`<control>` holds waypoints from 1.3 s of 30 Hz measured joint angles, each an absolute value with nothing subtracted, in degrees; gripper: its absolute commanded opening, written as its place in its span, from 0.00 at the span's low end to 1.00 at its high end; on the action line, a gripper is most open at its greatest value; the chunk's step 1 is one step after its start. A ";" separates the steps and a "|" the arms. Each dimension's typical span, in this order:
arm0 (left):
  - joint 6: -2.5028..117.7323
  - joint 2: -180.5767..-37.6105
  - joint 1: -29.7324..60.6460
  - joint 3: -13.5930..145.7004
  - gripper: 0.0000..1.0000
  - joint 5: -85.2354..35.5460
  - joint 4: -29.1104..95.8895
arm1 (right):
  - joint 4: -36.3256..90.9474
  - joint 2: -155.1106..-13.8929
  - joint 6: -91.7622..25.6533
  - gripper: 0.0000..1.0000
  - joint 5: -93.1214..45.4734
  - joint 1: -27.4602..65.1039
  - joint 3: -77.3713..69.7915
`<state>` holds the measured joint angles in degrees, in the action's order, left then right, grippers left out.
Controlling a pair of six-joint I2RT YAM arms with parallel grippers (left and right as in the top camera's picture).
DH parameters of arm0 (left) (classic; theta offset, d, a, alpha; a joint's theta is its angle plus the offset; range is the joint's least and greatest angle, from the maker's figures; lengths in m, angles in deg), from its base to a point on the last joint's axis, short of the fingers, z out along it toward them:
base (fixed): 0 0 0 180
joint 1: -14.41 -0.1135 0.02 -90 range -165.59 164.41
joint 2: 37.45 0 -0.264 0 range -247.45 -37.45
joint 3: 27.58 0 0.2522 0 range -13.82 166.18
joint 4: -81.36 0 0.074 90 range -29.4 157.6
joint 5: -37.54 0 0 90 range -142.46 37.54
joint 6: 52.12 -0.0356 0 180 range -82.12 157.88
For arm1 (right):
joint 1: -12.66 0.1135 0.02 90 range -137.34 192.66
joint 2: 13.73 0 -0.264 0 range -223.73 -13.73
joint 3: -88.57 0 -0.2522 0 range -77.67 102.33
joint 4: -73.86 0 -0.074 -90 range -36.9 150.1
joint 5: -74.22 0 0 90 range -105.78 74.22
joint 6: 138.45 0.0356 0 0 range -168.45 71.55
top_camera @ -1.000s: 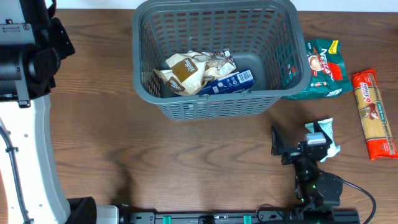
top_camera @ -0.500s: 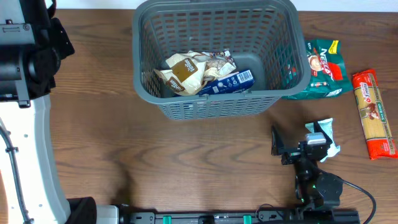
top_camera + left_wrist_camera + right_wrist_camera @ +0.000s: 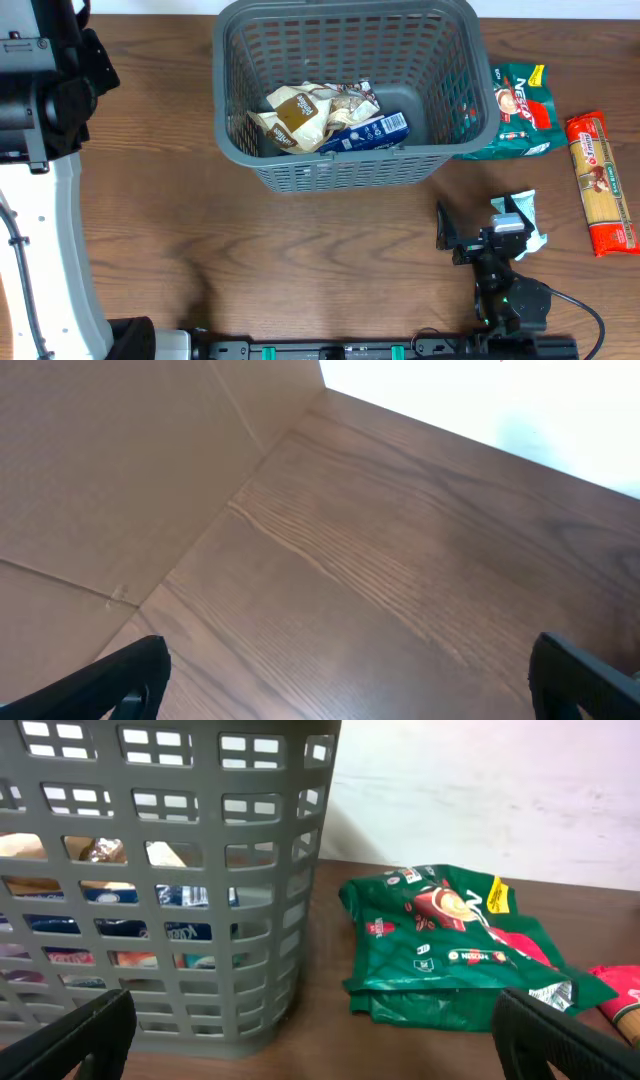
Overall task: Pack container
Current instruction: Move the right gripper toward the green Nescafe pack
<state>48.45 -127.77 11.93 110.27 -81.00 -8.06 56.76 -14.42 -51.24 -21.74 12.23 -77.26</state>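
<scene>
The dark grey slotted container [image 3: 345, 165] stands at the back middle of the table. It holds a beige-brown packet [image 3: 290, 115] and a blue packet [image 3: 372, 130]. In the right wrist view the container's wall [image 3: 150, 870] fills the left side. My right gripper [image 3: 485, 228] is open and empty at the front right, over bare wood [image 3: 320, 1050], facing the gap between the container and a green coffee packet [image 3: 450, 935]. My left gripper [image 3: 350, 695] is open and empty over bare table. Its arm [image 3: 45, 90] is at the far left.
The green coffee packet [image 3: 520, 110] lies against the container's right side. A red pasta packet [image 3: 602, 182] lies at the far right. A small white and teal packet [image 3: 525, 210] lies by my right gripper. A cardboard wall [image 3: 110, 470] stands beside the left gripper.
</scene>
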 measured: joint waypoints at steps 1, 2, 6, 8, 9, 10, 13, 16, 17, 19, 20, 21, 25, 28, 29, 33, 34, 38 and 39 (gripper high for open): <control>48.45 -127.77 11.93 110.27 0.99 -81.00 -8.06 | 56.85 -14.42 -51.20 0.99 -21.74 12.23 -77.28; 48.45 -127.77 11.93 110.27 0.99 -81.00 -8.06 | 56.98 -14.42 -51.11 0.99 -21.74 12.23 -77.26; 48.45 -127.77 11.93 110.27 0.99 -81.00 -8.06 | 57.59 -14.42 -47.26 0.99 -21.26 12.23 -77.20; 48.45 -127.77 11.93 110.27 0.99 -81.02 -8.06 | 57.51 -14.42 -45.84 0.99 -19.97 12.23 -76.80; 48.45 -127.77 11.93 110.27 0.99 -81.02 -8.06 | 57.48 -14.42 -45.34 0.99 -18.81 12.23 -76.32; 48.45 -127.77 11.93 110.27 0.99 -81.02 -8.06 | 57.40 -14.42 -44.88 0.99 -17.21 12.23 -75.45; 48.45 -127.77 11.93 110.27 0.99 -81.02 -8.06 | 57.35 -14.42 -44.51 0.99 -12.67 12.23 -71.75; 48.45 -127.77 11.93 110.27 0.99 -81.02 -8.06 | 56.89 -14.42 -44.84 0.99 -8.58 12.23 -66.49; 48.45 -127.77 11.93 110.27 0.99 -81.02 -8.06 | 56.44 -14.42 -44.99 0.99 -7.11 12.23 -64.48; 48.45 -127.77 11.93 110.27 0.99 -81.04 -8.06 | 54.91 -14.66 -45.08 0.99 -4.64 12.23 -61.00; 48.45 -127.77 11.93 110.27 0.99 -81.04 -8.06 | 53.77 -15.03 -45.10 0.99 -3.33 12.23 -58.99; 48.45 -127.77 11.93 110.27 0.99 -81.06 -8.06 | 52.50 -15.79 -45.19 0.99 -1.87 12.23 -56.45; 48.45 -127.77 11.93 110.27 0.99 -81.17 -8.06 | 49.00 -20.71 -46.50 0.99 1.50 12.23 -48.00; 48.45 -127.77 11.93 110.27 0.99 -81.17 -8.06 | 45.31 -27.66 -48.16 0.99 3.62 12.23 -40.13; 48.45 -127.77 11.93 110.27 0.99 -81.17 -8.08 | 44.15 -30.24 -48.57 0.99 4.27 12.23 -37.44; 48.45 -127.77 11.93 110.27 0.98 -81.17 -8.08 | 35.58 -43.27 -50.30 0.99 5.82 12.23 -23.54; 48.45 -127.77 11.93 110.27 0.99 -81.19 -8.06 | 33.77 -46.53 -50.54 0.99 5.93 12.23 -20.04; 48.45 -127.77 11.93 110.27 0.99 -81.19 -8.06 | 27.93 -57.37 -51.28 0.99 6.20 12.23 -9.24; 48.47 -127.77 11.93 110.27 0.99 -81.17 -8.08 | 26.47 -58.87 -51.59 0.99 6.57 12.23 -8.08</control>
<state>48.47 -127.77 11.93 110.27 -81.17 -8.08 26.47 -58.87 -51.59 6.57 12.23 -8.08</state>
